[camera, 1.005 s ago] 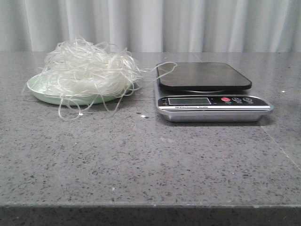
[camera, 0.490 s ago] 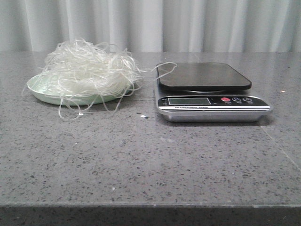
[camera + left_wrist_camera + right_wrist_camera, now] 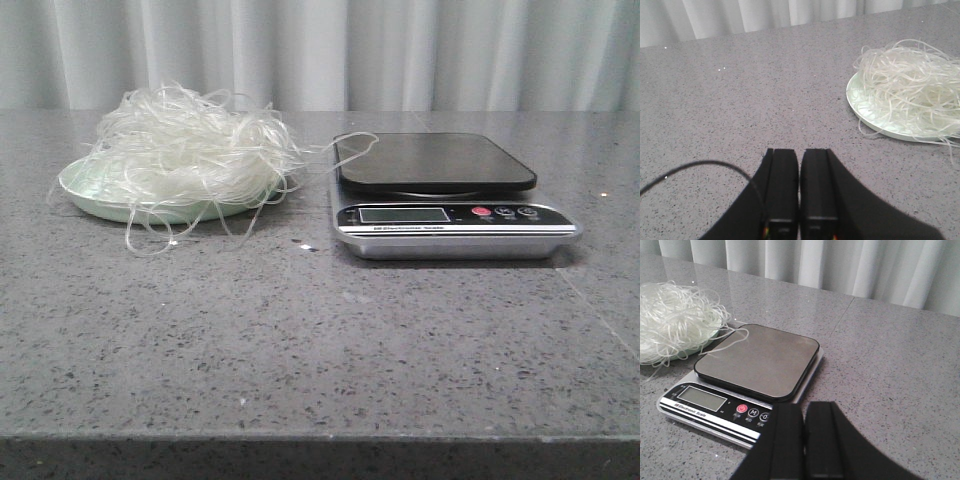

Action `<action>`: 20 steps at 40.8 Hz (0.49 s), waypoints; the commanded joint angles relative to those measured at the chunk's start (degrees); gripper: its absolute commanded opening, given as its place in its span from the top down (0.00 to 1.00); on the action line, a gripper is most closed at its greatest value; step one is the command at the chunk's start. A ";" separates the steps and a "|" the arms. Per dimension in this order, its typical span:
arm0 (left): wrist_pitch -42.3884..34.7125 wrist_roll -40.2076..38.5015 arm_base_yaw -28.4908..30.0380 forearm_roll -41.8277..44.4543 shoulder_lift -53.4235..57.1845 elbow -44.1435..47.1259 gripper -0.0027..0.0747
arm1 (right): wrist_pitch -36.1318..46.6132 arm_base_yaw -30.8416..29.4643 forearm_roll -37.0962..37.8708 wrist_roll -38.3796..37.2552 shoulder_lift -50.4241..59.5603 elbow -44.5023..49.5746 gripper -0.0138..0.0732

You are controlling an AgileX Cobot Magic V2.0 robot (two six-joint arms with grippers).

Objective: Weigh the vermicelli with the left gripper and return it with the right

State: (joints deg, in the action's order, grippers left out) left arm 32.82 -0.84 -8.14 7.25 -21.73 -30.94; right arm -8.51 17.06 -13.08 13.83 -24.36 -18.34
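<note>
The vermicelli (image 3: 185,150), a bushy mass of thin whitish strands, lies heaped on a pale green plate (image 3: 75,188) at the left of the table. One loose strand arcs onto the scale's black platform (image 3: 432,162). The digital scale (image 3: 455,222) stands to the right of the plate, its platform otherwise bare. The vermicelli also shows in the left wrist view (image 3: 910,87) and the right wrist view (image 3: 672,320). My left gripper (image 3: 799,152) is shut and empty, well short of the plate (image 3: 856,100). My right gripper (image 3: 805,407) is shut and empty, just off the scale's button end (image 3: 752,412). Neither gripper shows in the front view.
The grey speckled table (image 3: 320,340) runs to a front edge near the camera. A pale curtain (image 3: 320,50) hangs behind it. A thin black cable (image 3: 700,167) loops beside my left gripper.
</note>
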 commanded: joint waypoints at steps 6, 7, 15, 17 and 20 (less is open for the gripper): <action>-4.41 -0.70 -0.48 -0.24 -0.41 -1.46 0.79 | 4.37 -0.19 -0.28 0.05 -0.11 -1.53 0.67; -4.41 -0.70 -0.48 -0.24 -0.41 -1.46 0.79 | 4.37 -0.19 -0.28 0.05 -0.11 -1.53 0.67; -4.41 -0.70 -0.48 -0.24 -0.41 -1.46 0.79 | 4.37 -0.19 -0.28 0.05 -0.11 -1.53 0.67; -4.41 -0.70 -0.48 -0.24 -0.41 -1.46 0.79 | 4.37 -0.19 -0.28 0.05 -0.11 -1.53 0.67; -6.44 -0.70 -0.48 -0.35 -0.41 -1.37 0.79 | 4.37 -0.19 -0.28 0.05 -0.11 -1.53 0.67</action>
State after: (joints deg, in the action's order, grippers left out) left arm 32.55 -0.84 -8.14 7.25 -21.73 -30.94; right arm -8.51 17.06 -13.08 13.83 -24.36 -18.34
